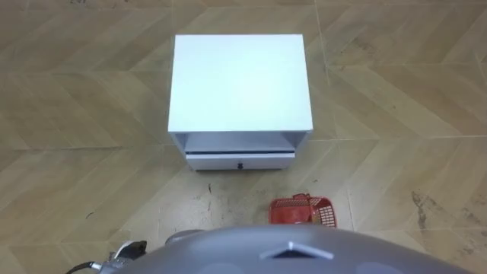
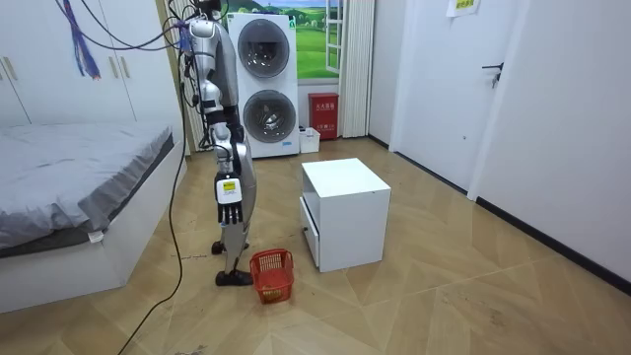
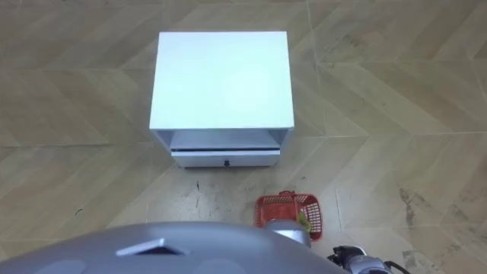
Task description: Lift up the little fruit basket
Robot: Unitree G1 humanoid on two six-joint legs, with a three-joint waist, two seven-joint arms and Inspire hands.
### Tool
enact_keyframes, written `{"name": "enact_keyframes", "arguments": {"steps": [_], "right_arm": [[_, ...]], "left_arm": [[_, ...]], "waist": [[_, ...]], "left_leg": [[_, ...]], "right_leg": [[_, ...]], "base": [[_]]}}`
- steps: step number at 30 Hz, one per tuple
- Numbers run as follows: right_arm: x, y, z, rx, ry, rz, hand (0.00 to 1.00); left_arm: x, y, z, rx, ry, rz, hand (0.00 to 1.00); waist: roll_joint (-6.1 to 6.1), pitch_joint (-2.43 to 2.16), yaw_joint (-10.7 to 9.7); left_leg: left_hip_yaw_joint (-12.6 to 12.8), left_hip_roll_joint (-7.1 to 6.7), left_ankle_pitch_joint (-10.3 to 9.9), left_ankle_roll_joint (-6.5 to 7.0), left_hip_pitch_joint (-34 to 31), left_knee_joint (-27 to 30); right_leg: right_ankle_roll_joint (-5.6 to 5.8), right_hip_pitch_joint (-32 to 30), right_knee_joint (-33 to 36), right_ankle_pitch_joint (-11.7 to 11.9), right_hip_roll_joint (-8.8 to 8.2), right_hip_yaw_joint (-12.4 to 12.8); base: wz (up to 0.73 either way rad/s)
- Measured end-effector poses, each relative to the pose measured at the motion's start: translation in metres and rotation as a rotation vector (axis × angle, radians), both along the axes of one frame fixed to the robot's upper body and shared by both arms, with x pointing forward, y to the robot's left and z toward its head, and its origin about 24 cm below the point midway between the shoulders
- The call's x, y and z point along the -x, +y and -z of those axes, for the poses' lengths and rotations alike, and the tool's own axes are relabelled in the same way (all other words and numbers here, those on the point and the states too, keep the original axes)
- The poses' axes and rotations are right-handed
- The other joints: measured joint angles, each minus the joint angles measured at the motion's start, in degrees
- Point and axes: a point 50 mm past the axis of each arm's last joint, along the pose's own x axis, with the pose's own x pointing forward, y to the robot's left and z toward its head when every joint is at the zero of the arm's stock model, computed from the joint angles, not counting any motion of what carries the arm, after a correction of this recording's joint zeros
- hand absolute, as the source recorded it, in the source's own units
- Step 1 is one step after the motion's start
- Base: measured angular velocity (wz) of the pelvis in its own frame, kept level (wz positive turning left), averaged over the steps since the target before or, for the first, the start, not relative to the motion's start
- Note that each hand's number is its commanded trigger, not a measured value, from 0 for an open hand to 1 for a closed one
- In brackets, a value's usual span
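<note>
At the robot's side, its right hand [image 2: 228,190] hangs with fingers straight and loose, holding nothing. Below it and a little forward, the red basket [image 2: 273,279] sits on the wooden floor [image 2: 444,296], close to where the robot stands, on its right, and apart from the hand. Something yellowish-green lies inside, too small to name. Beyond the basket stands a white bedside cabinet [image 2: 345,182], an open shelf above its drawer [image 1: 240,160]; the robot stands upright facing it. A bed [image 2: 79,158] lies behind the robot, with stacked washing machines [image 2: 268,89] further back.
</note>
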Motion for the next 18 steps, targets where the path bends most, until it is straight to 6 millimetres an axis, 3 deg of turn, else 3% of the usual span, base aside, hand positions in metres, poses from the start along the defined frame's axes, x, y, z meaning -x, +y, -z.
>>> {"name": "enact_keyframes", "arguments": {"steps": [18], "right_arm": [[-0.007,0.0,0.0,0.001,-0.019,-0.005,0.0]], "left_arm": [[0.011,0.001,0.0,0.023,0.048,-0.051,0.0]], "waist": [[0.24,0.03,0.08]], "left_leg": [[-0.01,0.16,0.01,-0.01,0.19,0.01]], "right_leg": [[-0.1,0.65,-0.13,0.08,0.19,-0.02]], "base": [[0.0]]}}
